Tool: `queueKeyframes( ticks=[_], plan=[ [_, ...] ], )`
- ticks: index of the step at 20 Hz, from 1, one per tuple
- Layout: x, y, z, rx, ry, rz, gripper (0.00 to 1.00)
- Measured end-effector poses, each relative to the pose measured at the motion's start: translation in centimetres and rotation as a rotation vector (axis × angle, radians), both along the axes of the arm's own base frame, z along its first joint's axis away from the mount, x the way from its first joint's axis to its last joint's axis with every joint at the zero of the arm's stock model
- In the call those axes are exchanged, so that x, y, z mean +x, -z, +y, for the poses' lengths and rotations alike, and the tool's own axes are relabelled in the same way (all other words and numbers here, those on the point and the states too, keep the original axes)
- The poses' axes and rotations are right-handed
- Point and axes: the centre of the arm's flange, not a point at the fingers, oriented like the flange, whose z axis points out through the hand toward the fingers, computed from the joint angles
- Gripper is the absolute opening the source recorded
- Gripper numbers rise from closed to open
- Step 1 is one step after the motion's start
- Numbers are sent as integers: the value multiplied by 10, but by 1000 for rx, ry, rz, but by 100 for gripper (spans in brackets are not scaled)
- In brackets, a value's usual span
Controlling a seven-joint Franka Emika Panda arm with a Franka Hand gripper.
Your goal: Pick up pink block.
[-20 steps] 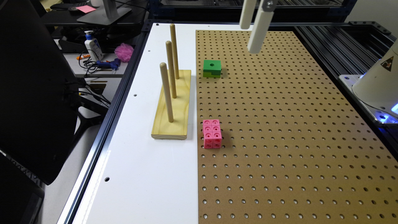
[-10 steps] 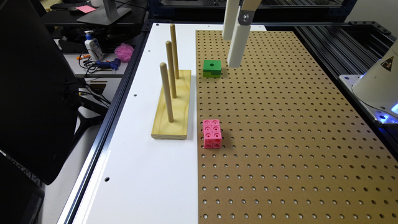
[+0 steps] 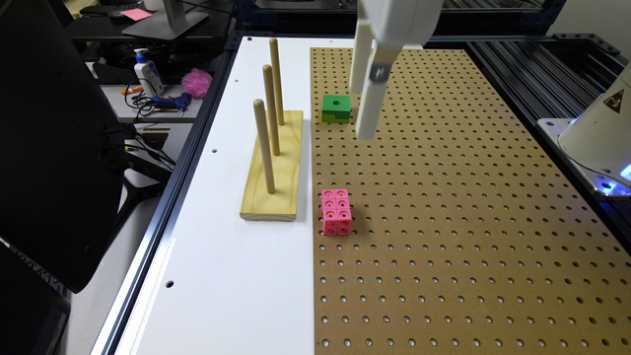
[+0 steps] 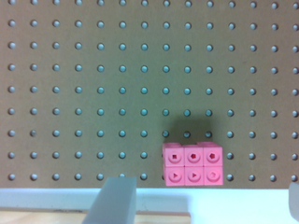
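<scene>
Brown holey desk (image 3: 443, 197): your gripper (image 3: 365, 113) hangs wide open and empty; the pink block (image 3: 336, 212) sits nearer you, below it.

Cluttered side desk (image 3: 148, 106), black chair (image 3: 54, 148)

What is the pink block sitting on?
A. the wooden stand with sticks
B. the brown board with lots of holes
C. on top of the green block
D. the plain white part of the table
B. The pink block rests on the brown board with holes, right at its edge, beside the white strip and apart from the wooden stand and the green block.
</scene>
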Motion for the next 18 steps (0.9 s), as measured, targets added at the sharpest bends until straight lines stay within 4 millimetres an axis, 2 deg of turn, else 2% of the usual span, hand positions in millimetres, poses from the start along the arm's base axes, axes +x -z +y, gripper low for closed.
queueKeyframes(
  ticks=[3,8,11,16,18],
  plan=[
    [0,8,0,-1,0,12,100],
    [4,53,1,6,2,24,100],
    [4,63,1,7,3,30,100],
    [5,100,1,15,5,35,100],
    [6,106,1,17,6,32,100]
  ],
)
